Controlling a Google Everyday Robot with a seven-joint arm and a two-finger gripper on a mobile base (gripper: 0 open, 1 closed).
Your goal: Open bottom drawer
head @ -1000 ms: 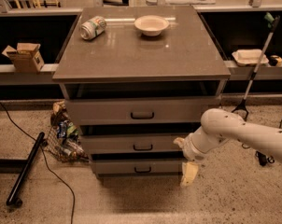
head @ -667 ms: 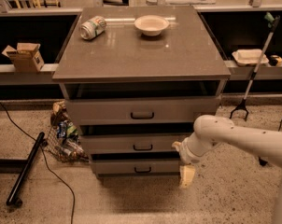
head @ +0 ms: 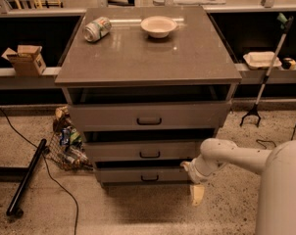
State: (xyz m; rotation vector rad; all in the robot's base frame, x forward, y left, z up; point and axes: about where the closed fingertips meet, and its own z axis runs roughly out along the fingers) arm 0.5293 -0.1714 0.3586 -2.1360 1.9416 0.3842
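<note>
finding: the bottom drawer (head: pixel 123 174) is the lowest of three grey fronts in the cabinet. its black handle (head: pixel 149 178) sits at the centre of the front. a dark gap shows above the handle, under the middle drawer (head: pixel 118 151). the front looks close to fully in, though a slight opening cannot be ruled out.

gripper (head: pixel 196 194): right of the handle and a little lower, off the right end of the front and near the floor. it is apart from the handle. it is fully open. the arm (head: pixel 236 155) comes in from the right of the handle.

judgement: the step in hand is the approach to the handle. no hold is made and the pull is not begun.

recommendations:
- bring the gripper left and slightly up until it is square to the handle, approaching from the front, not along the face.
- take the loop at its middle, as an off-centre hold may skew the drawer in its runners.
- pull straight out, level, away from the cabinet. keep the wrist under the middle drawer, which overhangs the handle.

risks: the loop is small and dark, so a miss or a slip off is likely. the can (head: pixel 97 29) and bowl (head: pixel 159 26) on the surface (head: pixel 148 58) above the handle may shift if the cabinet is jerked.
</note>
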